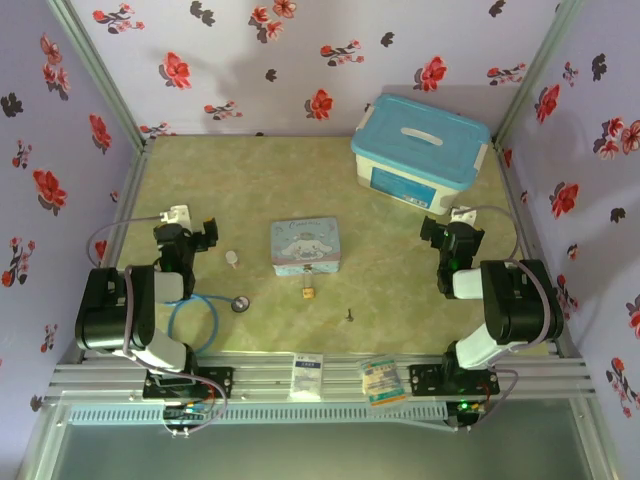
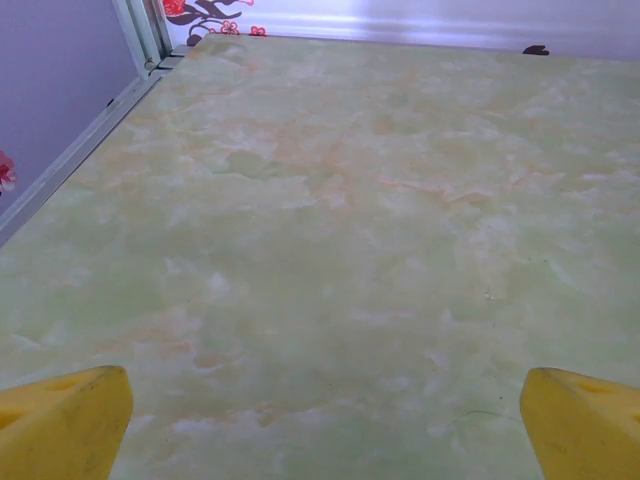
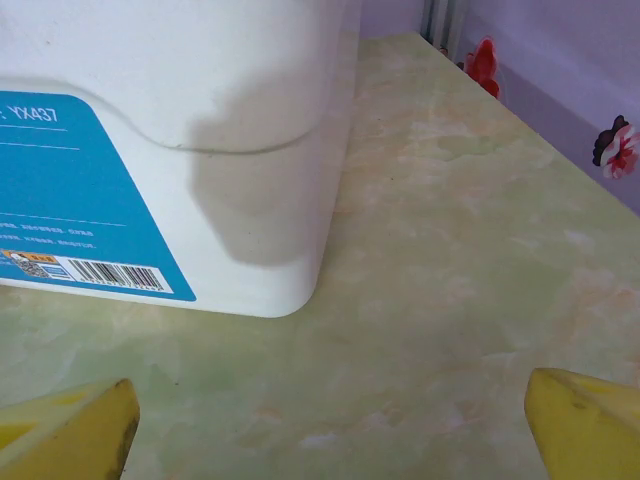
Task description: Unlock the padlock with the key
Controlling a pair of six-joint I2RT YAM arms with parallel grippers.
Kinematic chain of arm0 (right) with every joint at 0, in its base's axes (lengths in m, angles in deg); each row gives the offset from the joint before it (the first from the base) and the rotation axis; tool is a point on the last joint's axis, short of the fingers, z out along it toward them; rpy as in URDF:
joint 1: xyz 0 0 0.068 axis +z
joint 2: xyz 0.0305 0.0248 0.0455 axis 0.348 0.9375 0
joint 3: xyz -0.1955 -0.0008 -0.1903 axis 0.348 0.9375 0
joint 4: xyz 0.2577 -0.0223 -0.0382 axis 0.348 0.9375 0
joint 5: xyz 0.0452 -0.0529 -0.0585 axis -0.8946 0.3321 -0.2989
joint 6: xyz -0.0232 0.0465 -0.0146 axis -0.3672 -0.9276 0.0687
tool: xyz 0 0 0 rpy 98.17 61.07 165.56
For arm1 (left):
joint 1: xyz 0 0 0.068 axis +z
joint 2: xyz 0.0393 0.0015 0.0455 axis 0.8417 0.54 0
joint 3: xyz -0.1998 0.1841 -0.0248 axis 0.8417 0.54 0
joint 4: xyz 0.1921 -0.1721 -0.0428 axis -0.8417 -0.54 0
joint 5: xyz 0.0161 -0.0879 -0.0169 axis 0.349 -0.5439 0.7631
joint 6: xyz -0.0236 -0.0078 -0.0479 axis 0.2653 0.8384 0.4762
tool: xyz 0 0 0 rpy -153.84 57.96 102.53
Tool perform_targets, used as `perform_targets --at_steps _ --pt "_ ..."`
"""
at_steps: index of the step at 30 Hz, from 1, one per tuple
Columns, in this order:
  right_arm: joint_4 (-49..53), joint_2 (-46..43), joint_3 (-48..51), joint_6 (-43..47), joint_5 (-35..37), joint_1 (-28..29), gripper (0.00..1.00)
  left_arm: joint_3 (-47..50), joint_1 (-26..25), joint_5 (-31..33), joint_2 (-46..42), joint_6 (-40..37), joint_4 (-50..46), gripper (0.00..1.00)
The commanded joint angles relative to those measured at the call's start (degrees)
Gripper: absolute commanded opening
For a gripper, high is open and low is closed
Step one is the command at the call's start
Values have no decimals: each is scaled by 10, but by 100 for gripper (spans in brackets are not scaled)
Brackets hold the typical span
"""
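The tiny brass padlock (image 1: 309, 293) lies on the green table just in front of the cartoon-printed tin (image 1: 305, 247). The slim dark key (image 1: 349, 313) lies a little to its right and nearer the front edge. My left gripper (image 1: 197, 232) rests at the left side, open, well left of both. My right gripper (image 1: 447, 235) rests at the right side, open, facing the white box. In the left wrist view the yellow fingertips (image 2: 62, 420) stand wide apart over bare table. The right wrist view shows yellow fingertips (image 3: 70, 428) wide apart with nothing between them.
A white box with a blue lid (image 1: 420, 150) stands at the back right, and its near corner (image 3: 250, 200) is close ahead of the right gripper. A small white knob-like piece (image 1: 232, 258) and a silvery disc with a blue tube (image 1: 238, 303) lie at the left. Two packets (image 1: 308, 375) lie on the front rail.
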Motion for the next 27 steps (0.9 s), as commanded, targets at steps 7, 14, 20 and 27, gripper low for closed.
perform_targets --at_steps 7,14,20,27 --pt "-7 2 -7 11 -5 3 99 -10 -4 -6 7 -16 3 100" --pt "-5 2 -7 9 -7 0 99 -10 -4 -6 7 -16 2 100" --pt "-1 2 -10 6 -15 -4 99 -11 -4 -6 7 -16 3 100" --pt "-1 2 -9 6 -15 -4 99 -9 -4 -6 7 -16 3 100"
